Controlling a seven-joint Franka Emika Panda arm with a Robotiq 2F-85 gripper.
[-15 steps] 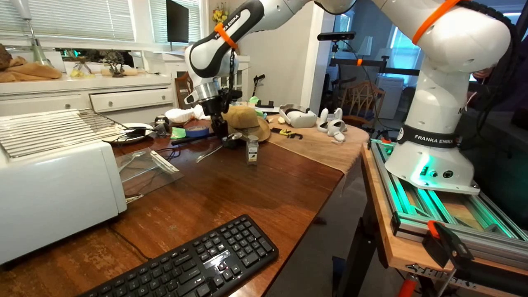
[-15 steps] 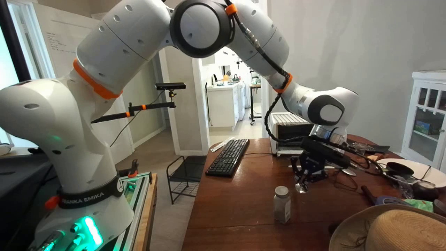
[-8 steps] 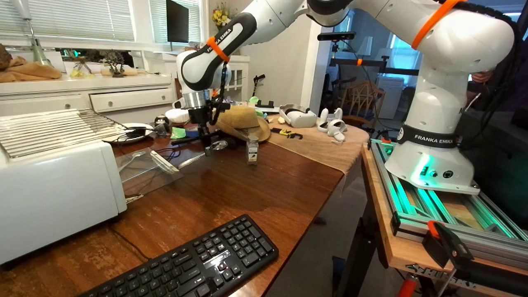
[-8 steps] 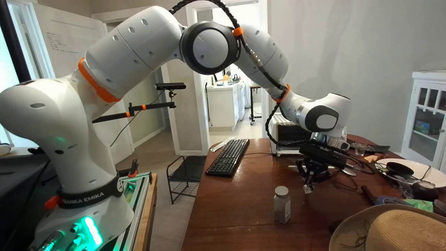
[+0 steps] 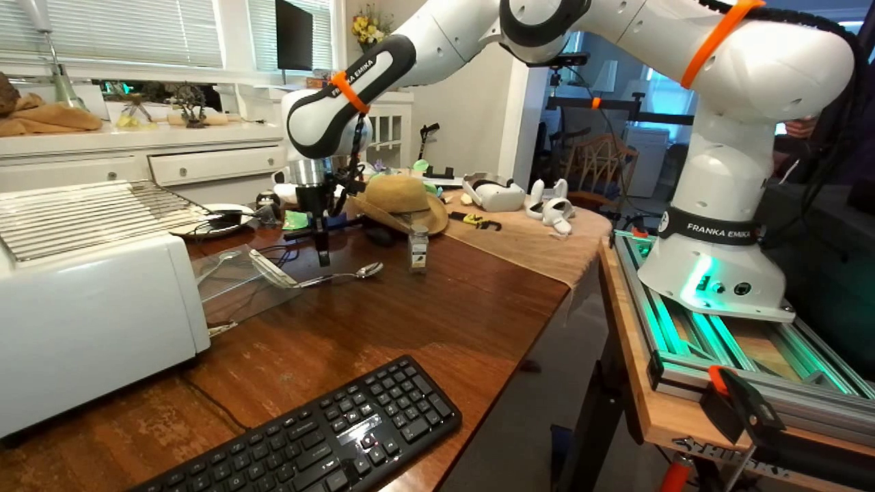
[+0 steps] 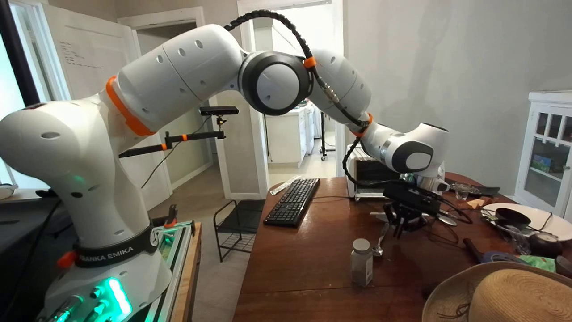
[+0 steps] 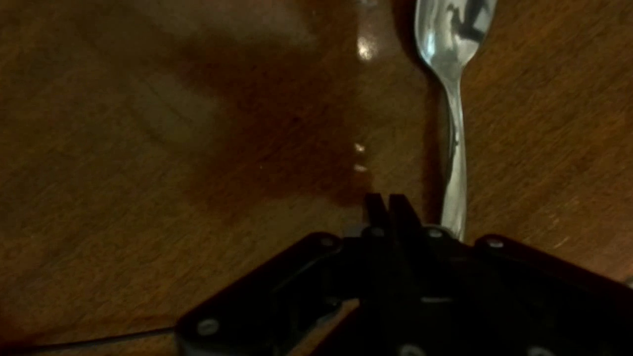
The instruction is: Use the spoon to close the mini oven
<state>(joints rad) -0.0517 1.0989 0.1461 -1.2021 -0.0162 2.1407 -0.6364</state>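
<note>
The silver spoon point(image 5: 342, 276) lies on the wooden table, its bowl toward the jar, its handle reaching toward the white handle of the oven door point(image 5: 273, 268); whether they touch I cannot tell. At the left stands the white mini oven point(image 5: 102, 307), its glass door lowered outward. My gripper point(image 5: 324, 260) points down just behind the spoon, shut with nothing between its fingers. In the wrist view the spoon point(image 7: 457, 128) runs along the right of the gripper point(image 7: 388, 196), apart from the fingertips, its handle end hidden.
A small glass jar point(image 5: 418, 251) stands close to the spoon's bowl. A black keyboard point(image 5: 335, 430) lies in front of the oven. The straw hat point(image 6: 518, 295), a white plate point(image 6: 554, 226) and loose cables crowd the table's far side. Another silver spoon point(image 6: 447, 220) lies behind the gripper.
A second ago the spoon hung tilted at the gripper's fingertips. It has come away and now lies on the table, while the gripper has moved toward the oven and away from the jar.
</note>
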